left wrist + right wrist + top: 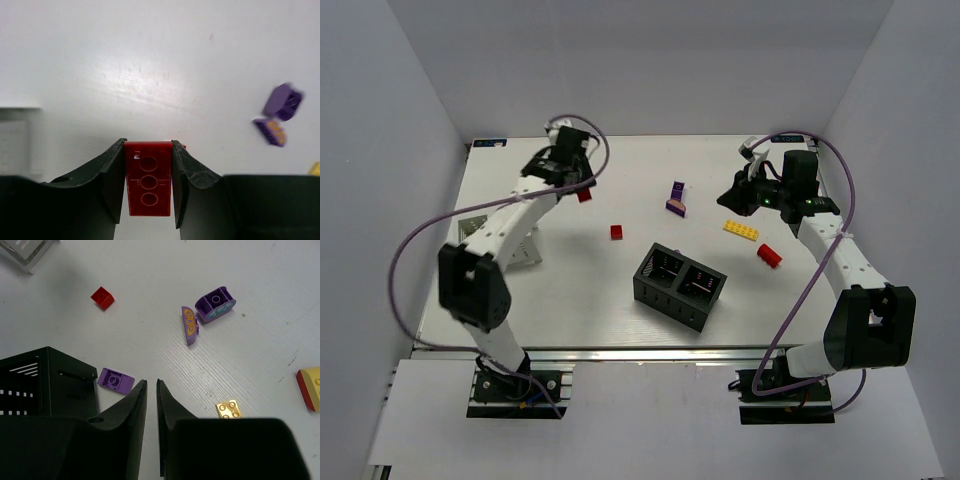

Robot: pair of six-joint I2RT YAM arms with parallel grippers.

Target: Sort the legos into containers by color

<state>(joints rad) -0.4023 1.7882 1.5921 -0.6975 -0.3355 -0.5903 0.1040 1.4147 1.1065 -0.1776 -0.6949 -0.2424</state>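
Red brick is pinched between the fingers of my left gripper. Its hollow underside faces the wrist camera and its far end sits level with my fingertips. That puts it over the far left part of the table, close to the far edge and well apart from the black box, which stands mid-table towards the near edge. The grey-white box is at the left edge, partly hidden by my left arm.

Over on the far right, my right gripper has its jaws nearly together, just a thin slit with nothing in it. Left of its tips a flat purple piece lies just beside the black box's corner. Ahead, a rounded purple brick and a purple butterfly tile sit just beside each other. A small red cube lies further off, and a little yellow tile is just right of my fingers. A long yellow plate and a red roller piece lie near the right edge.
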